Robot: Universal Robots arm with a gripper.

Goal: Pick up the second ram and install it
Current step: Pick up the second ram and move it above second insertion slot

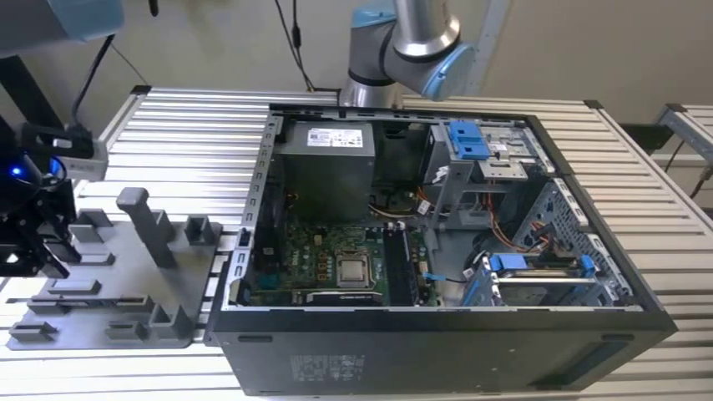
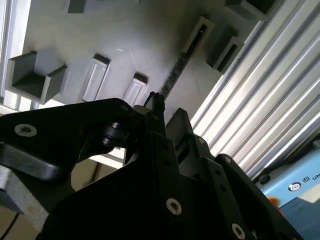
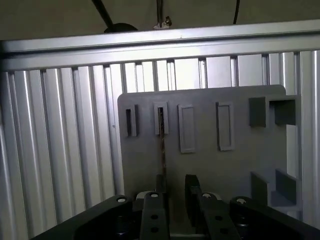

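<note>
The claw (image 3: 175, 185) hangs spread over the grey plastic tray (image 3: 215, 165). The thin dark ram (image 3: 161, 145) stands on edge in a slot, just beside one finger (image 3: 160, 191). Ribbed metal tabletop (image 3: 60, 150) lies open around.

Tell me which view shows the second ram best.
The first wrist view: the second ram stands edge-on on the grey tray, a thin dark line running from a slot to the gripper. The second wrist view shows it slanting, its near end behind the gripper. In the exterior view it is too small to tell.
</note>
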